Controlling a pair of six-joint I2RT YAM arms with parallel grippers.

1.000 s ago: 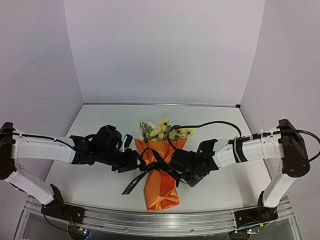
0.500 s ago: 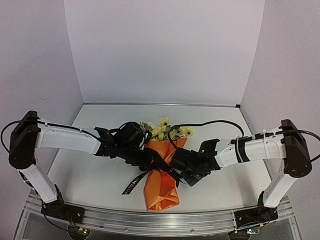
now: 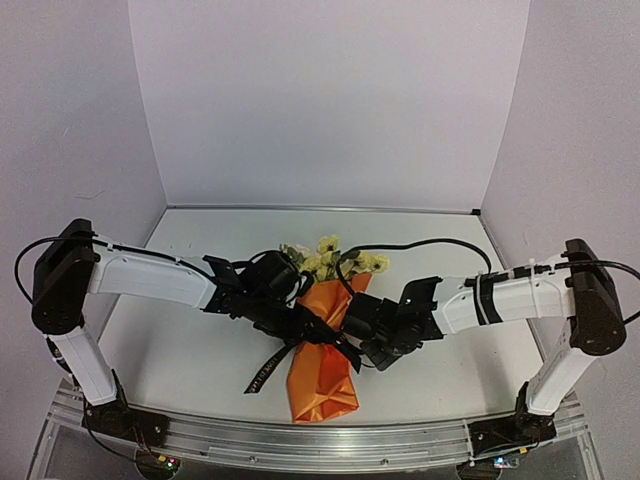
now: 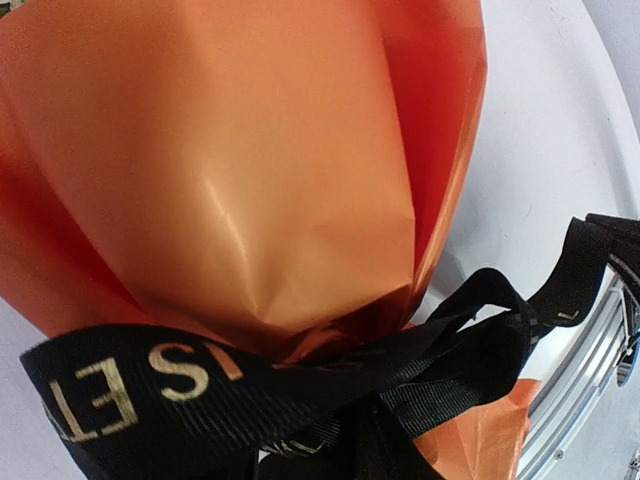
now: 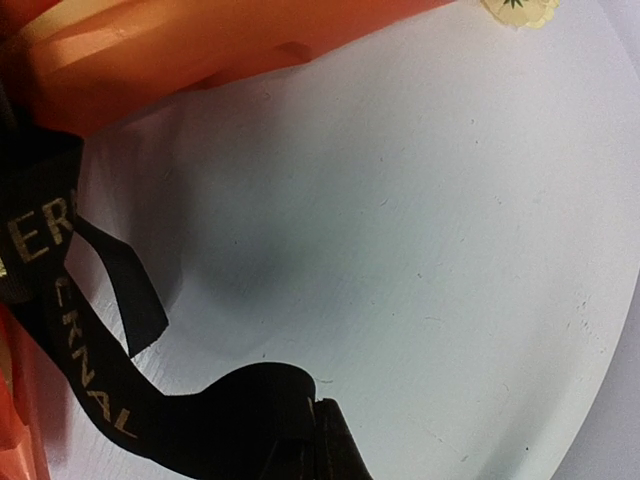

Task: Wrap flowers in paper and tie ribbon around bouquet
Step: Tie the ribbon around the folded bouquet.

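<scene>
**Left arm just swung in on the knot**

Top: the left claw (image 3: 298, 318) has come in from the side onto the bouquet (image 3: 322, 380)'s waist, mid-table, where the ribbon (image 3: 262, 372) crosses. Can't tell if it's open or closed. A second ago it sat slightly left. The right claw (image 3: 352, 338) hasn't moved.

Left wrist: ribbon is snug round the paper (image 4: 250, 180).

Right wrist: claw is pinched shut on a ribbon end. Tightening's probably next.
</scene>
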